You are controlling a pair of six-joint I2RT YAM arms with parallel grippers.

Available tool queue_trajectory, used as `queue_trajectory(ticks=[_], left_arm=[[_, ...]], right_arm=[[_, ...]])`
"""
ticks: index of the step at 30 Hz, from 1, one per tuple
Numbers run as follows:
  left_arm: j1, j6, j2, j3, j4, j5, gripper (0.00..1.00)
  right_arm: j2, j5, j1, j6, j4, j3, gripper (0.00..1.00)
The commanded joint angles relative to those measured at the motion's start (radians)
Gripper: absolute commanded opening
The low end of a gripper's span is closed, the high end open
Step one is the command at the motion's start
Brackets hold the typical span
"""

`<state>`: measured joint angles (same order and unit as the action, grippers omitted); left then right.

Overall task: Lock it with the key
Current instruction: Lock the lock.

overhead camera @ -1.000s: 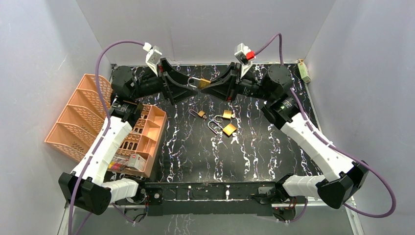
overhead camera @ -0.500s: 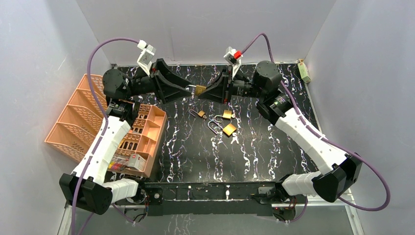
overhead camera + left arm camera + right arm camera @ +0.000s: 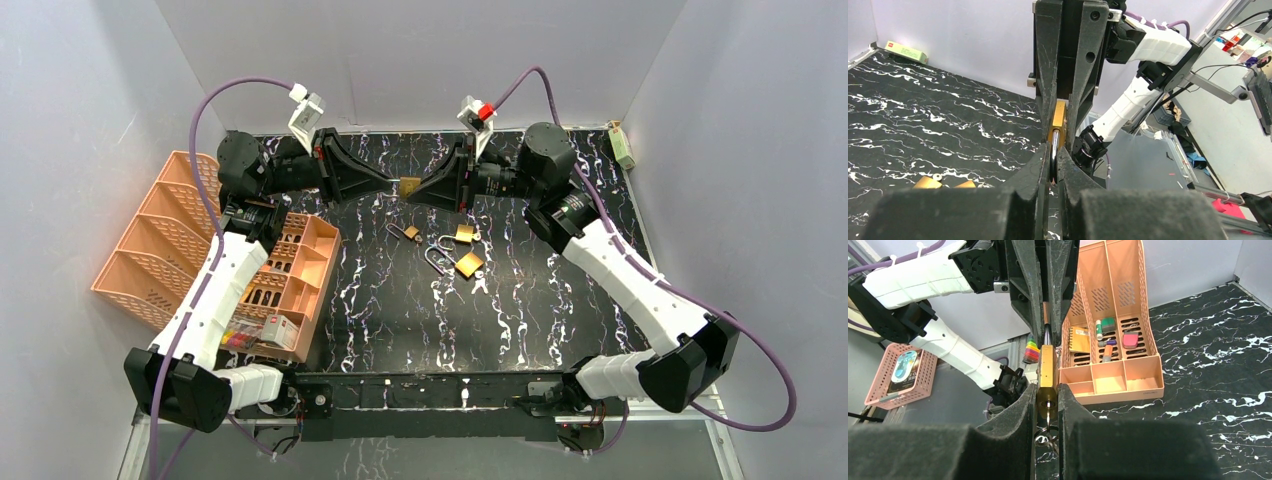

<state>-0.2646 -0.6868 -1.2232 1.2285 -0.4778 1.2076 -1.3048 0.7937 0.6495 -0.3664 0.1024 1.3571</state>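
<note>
A brass padlock (image 3: pixel 408 185) hangs in the air above the back of the table, held between both grippers. My left gripper (image 3: pixel 391 184) is shut on its steel shackle (image 3: pixel 1054 152); the brass body (image 3: pixel 1059 120) shows just beyond the left fingers (image 3: pixel 1040 165). My right gripper (image 3: pixel 425 187) is shut on the brass body (image 3: pixel 1047 367). A key (image 3: pixel 1048 412) sticks in the keyhole at the near end of the body, and its ring (image 3: pixel 1044 438) dangles between the right jaws.
Three more padlocks (image 3: pixel 411 232) (image 3: pixel 464 233) (image 3: pixel 468 264) lie on the black marbled table (image 3: pixel 520 300), some with shackles open. An orange desk organizer (image 3: pixel 200 250) stands at the left. A small box (image 3: pixel 623 146) sits at the back right corner.
My left gripper has shut on the padlock's shackle. My right gripper and the padlock have moved slightly down.
</note>
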Motion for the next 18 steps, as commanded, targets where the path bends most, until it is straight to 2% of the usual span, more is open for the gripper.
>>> queue_trajectory(ticks=[1,4,5,10,11,12,15,18], left_arm=[[0.001,0.047,0.024,0.030,0.039,0.009,0.00],[0.001,0.029,0.025,0.016,0.008,0.003,0.00],[0.001,0.025,0.024,0.013,-0.001,0.001,0.00],[0.002,0.010,0.019,0.008,-0.028,-0.018,0.00],[0.003,0.010,0.020,0.008,-0.029,-0.025,0.00],[0.006,0.011,0.021,0.007,-0.029,-0.032,0.00],[0.014,0.007,0.025,-0.002,-0.044,-0.047,0.00],[0.020,0.003,0.027,-0.001,-0.046,-0.054,0.00]], right_arm=[[-0.006,0.017,-0.011,-0.005,0.058,0.078,0.04],[-0.017,0.018,-0.011,-0.009,0.059,0.089,0.33],[-0.017,0.014,-0.013,-0.009,0.063,0.090,0.38],[-0.031,0.026,-0.012,-0.031,0.100,0.093,0.46],[-0.035,0.033,-0.011,-0.035,0.106,0.094,0.45],[-0.038,0.037,-0.011,-0.039,0.109,0.095,0.39],[-0.045,0.047,-0.011,-0.045,0.107,0.101,0.02],[-0.043,0.052,-0.015,-0.050,0.105,0.100,0.00]])
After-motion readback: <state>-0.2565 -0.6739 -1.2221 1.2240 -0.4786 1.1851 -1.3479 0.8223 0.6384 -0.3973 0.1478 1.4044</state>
